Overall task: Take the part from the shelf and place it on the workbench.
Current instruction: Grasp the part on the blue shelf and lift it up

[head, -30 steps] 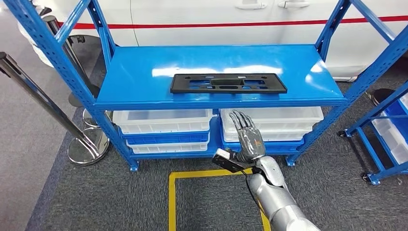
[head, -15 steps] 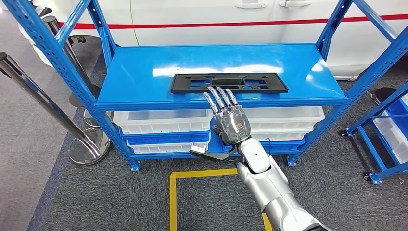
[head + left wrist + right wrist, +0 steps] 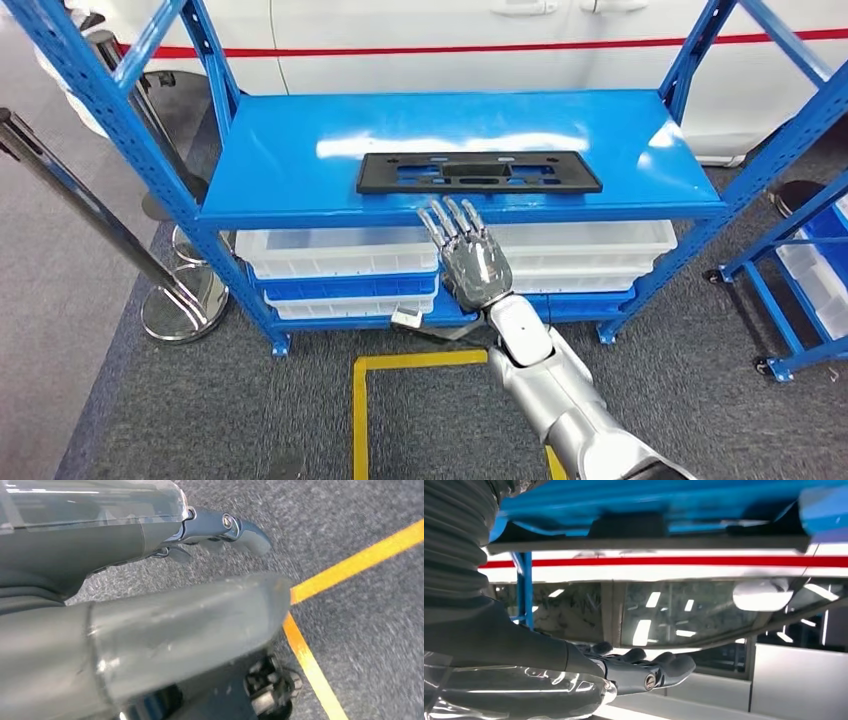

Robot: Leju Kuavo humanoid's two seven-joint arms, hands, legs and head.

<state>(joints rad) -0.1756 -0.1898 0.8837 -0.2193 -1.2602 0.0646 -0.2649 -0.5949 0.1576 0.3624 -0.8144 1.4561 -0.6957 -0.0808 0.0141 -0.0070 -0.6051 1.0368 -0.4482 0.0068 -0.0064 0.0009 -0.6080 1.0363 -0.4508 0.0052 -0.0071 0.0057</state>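
Reaching toward the shelf is the step in hand: the right hand point(image 3: 472, 258) is raised in front of the blue shelf point(image 3: 280, 160), fingers extended and apart, holding nothing. Its fingertips point(image 3: 447, 212) stand at the front edge of the upper deck, just short of the part point(image 3: 479, 172), with no contact between them. The part, a flat black rectangular frame with cut-outs, lies flat near the front middle of that deck, long side parallel to the edge. The right wrist view places the hand at about deck level, beside the front lip.

The left hand point(image 3: 220, 530) hangs low over grey carpet and a yellow floor line point(image 3: 350, 562); its fingers are extended and open.

Judged from this position, the grasp is not yet made. The next move calls for carrying the fingers forward over the near long edge of the part, then closing on it. Because the part is thin and lies flat, a clean hold probably requires drawing the edge past the deck lip. White bins point(image 3: 340, 252) occupy the lower tier.
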